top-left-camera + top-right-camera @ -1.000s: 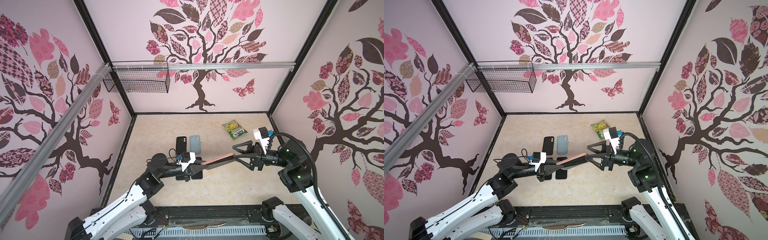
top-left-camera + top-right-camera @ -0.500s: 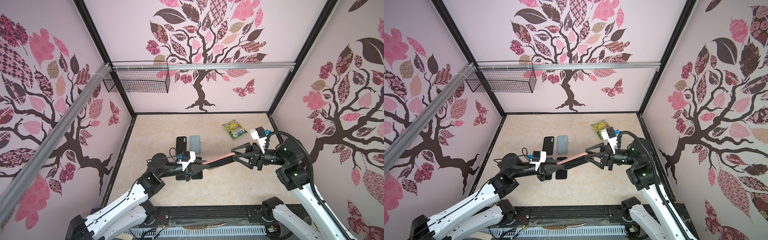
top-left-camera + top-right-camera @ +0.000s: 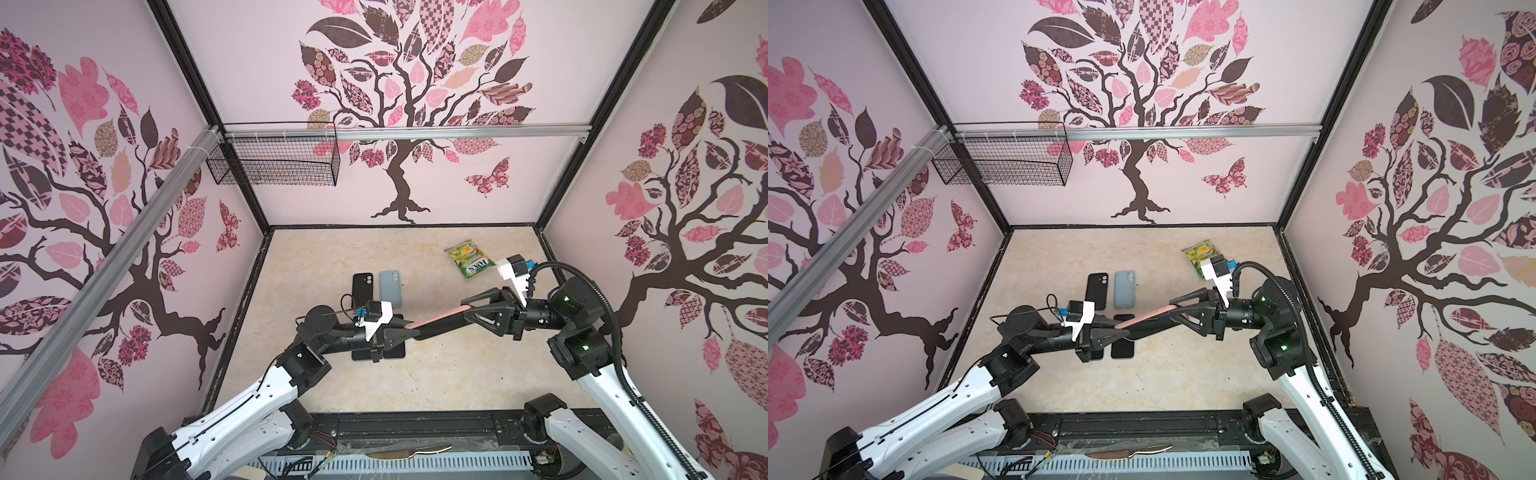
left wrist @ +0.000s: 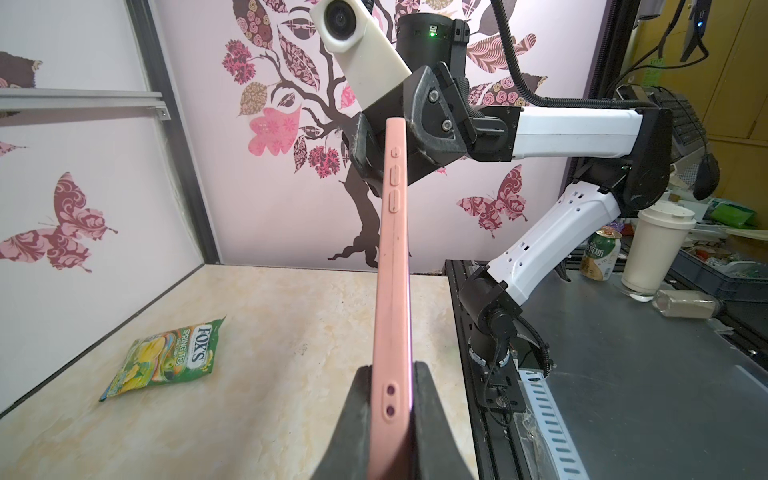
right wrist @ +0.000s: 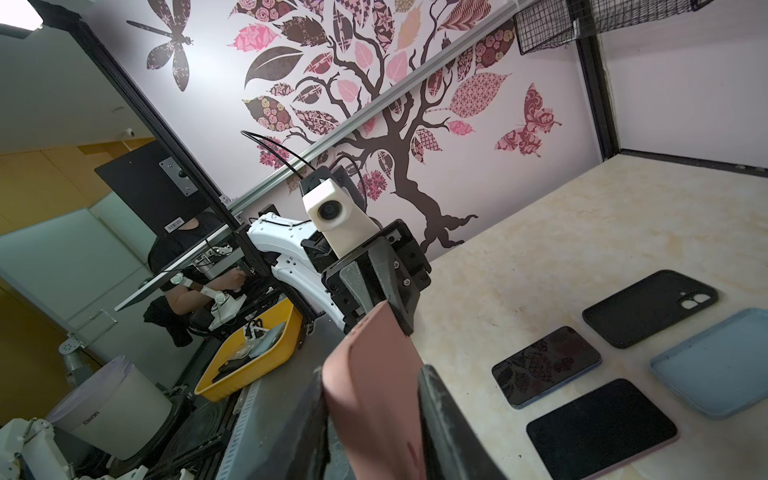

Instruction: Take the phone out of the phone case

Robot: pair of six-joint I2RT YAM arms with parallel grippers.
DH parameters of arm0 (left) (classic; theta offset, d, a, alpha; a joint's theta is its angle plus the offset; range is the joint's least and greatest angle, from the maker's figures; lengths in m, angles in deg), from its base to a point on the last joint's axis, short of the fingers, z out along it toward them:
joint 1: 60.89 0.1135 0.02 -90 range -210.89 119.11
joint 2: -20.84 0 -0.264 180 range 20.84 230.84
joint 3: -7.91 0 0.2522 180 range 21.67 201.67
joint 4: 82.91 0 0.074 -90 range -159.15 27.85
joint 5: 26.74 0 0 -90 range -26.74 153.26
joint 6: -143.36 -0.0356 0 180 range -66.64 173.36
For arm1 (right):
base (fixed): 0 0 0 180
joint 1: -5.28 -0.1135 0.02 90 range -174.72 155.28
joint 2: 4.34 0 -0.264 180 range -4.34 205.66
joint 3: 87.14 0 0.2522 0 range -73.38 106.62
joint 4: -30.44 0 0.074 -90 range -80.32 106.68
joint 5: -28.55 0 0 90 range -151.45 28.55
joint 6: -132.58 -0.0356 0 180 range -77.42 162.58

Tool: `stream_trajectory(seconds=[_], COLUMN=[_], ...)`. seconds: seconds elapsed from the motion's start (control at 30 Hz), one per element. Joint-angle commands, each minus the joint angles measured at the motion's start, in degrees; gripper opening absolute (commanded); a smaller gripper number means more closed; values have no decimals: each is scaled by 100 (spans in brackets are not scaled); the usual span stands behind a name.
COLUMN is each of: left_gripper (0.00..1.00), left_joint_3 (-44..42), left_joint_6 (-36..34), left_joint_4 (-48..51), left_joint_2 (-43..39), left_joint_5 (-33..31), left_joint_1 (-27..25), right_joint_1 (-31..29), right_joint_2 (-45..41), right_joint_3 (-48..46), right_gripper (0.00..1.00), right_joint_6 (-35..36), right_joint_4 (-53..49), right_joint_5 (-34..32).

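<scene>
The left arm is holding the pink phone case (image 3: 436, 318) in the air over the middle of the table (image 3: 415, 386). The phone (image 4: 410, 332) is sitting inside it – only a thin purple edge is showing along one long side in the left wrist view. The left gripper (image 3: 409, 329) is pinching the case's left end, its jaws pressed flat on the front and back faces. The right gripper (image 3: 467, 309) is taking the right end. In the right wrist view its fingers (image 5: 440, 415) are standing on either side of the case and are still closing, so I am not reading it as a pinch yet.

As I am judging it, the step in hand is setting up a two-handed grip before any peeling – no lip of the case is showing lifted or bent. The next move is calling for one gripper to brace the body while the other works a corner of the soft rim off the phone's edge. A pinch across both faces is clamping phone and case together, so one side will likely be needing a regrip on the rim alone.

On the table a black case (image 3: 360, 286) and a blue-grey case (image 3: 390, 284) are lying beyond the arms, a dark-screened phone (image 5: 546, 365) and a second dark phone (image 5: 600, 428) are lying nearer, and a green snack bag (image 3: 469, 259) is lying far right
</scene>
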Motion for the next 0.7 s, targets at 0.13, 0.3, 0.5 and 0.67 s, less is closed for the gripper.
stream_trajectory(seconds=[0.13,0.3,0.5,0.67], left_gripper=[0,0,0,0], left_joint_3=[294,303,384,566], left_joint_6=[-63,-297,-496,-958], left_joint_4=[-640,-625,-620,-229], left_joint_2=[18,-30,-16,3], left_joint_5=[-33,-210,-371,-634], left_joint_1=[7,2,7,6], right_joint_1=[-31,-31,-31,-28], right_joint_2=[107,223,401,540], right_joint_3=[69,61,2,-90], right_gripper=[25,17,12,11], right_joint_6=[-35,-318,-747,-1137], right_joint_4=[-242,-243,-247,-196], right_joint_5=[37,36,46,91])
